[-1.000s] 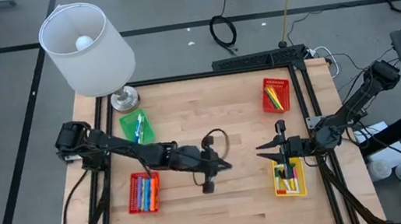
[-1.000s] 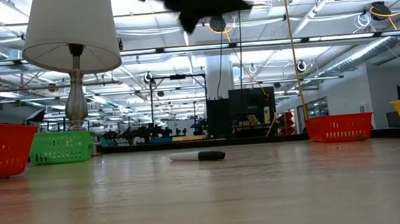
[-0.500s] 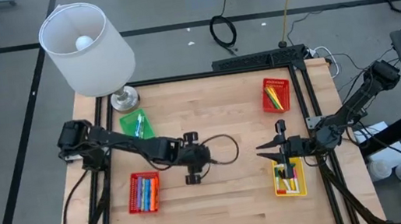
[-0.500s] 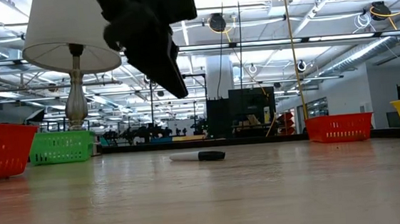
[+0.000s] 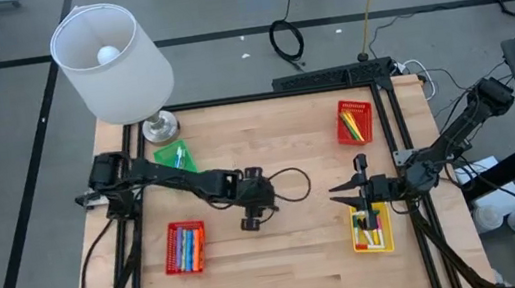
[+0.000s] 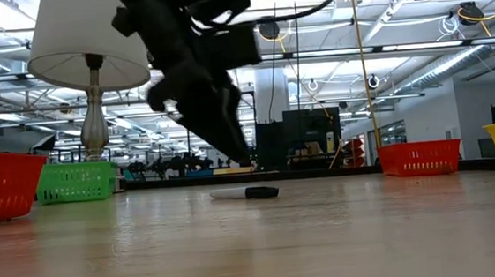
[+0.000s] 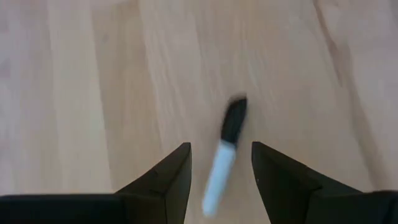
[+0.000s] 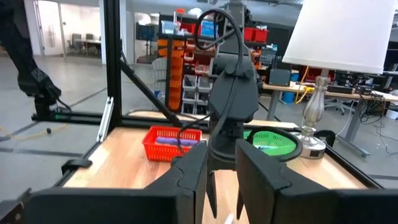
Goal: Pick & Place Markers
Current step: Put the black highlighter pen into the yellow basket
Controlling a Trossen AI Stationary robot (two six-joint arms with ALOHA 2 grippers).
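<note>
The left gripper (image 7: 221, 171) hangs over the middle of the wooden table (image 5: 286, 130), its two dark fingers standing apart with nothing between them yet; in the left wrist view the lone marker (image 7: 225, 149), white barrel and black cap, lies flat on the bare wood, running up from the gap between the fingers. In the low view that marker (image 6: 245, 193) sits centre frame, well apart from every basket. To grasp it well, I would judge the wrist should descend straight, keep the barrel centred between the fingers, and close across the barrel, not the cap. The right gripper (image 5: 363, 193) waits at lower right of the high view over the yellow basket (image 5: 371, 231), fingers narrowly parted
</note>
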